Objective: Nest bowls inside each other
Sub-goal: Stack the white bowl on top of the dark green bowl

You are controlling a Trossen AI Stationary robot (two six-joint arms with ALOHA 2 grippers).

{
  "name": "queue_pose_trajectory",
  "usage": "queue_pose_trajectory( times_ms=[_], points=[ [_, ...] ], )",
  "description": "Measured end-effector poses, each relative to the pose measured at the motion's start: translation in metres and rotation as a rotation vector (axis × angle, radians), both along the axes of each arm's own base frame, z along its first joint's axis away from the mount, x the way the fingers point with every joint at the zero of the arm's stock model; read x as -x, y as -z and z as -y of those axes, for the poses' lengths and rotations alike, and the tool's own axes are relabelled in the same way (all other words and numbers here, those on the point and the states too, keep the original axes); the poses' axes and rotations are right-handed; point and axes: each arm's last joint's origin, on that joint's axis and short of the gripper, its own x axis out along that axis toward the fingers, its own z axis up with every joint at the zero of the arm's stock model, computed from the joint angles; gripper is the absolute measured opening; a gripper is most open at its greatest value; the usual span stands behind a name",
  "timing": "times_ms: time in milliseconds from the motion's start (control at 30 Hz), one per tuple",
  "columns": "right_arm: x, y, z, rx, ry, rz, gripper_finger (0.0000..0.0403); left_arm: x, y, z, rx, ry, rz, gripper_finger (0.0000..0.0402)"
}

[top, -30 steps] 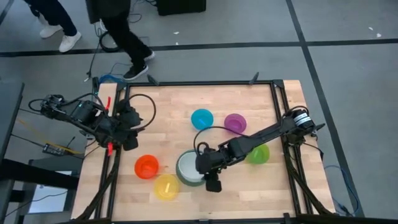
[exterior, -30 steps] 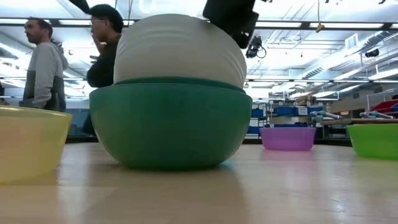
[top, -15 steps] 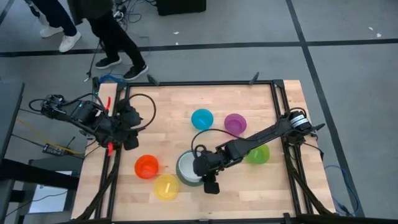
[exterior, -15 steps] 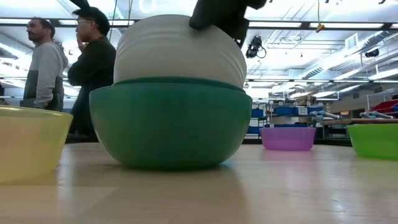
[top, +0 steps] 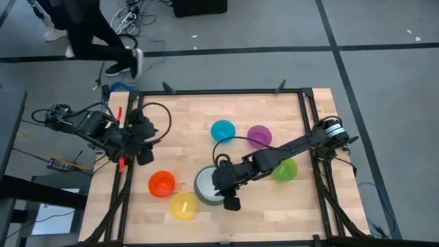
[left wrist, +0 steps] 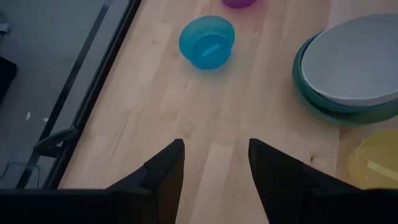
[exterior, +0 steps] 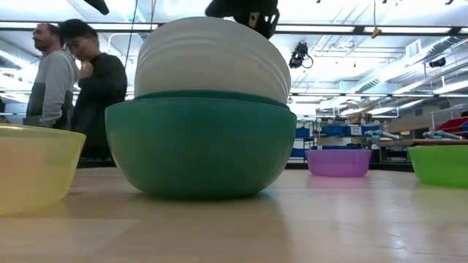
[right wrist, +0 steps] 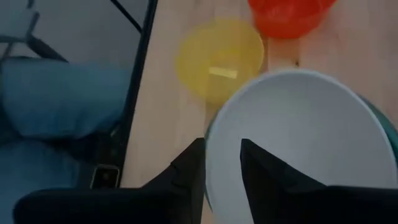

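The right arm reaches across the table from its right side with the right gripper (top: 221, 194) lowered near the front middle, fingers (right wrist: 189, 168) set a narrow gap apart, while the left arm stays folded at the table's left edge, its left gripper (left wrist: 213, 167) partly open.

— What's the table (top: 206, 110) made of?
— I see pale wood, smooth, with a black metal frame (top: 306, 130).
— And the bowls?
— Plastic: the white bowl (exterior: 212, 58) matt, the yellow bowl (exterior: 36, 172) translucent and slightly glossy.
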Motion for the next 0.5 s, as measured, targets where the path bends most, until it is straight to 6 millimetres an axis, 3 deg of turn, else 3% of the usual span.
queue_pose_trajectory(
  times_ms=[333,500],
  points=[
    [0.001,0.029,-0.017,-0.011,-0.019,-0.074,0.0056,-0.002,-0.001,0.001,0.01,-0.001,0.03,0.0188],
    [0.001,0.029,-0.016,-0.002,-0.017,-0.063,0.0035,-0.002,-0.001,0.001,0.008,0.001,0.028,0.0188]
  ],
)
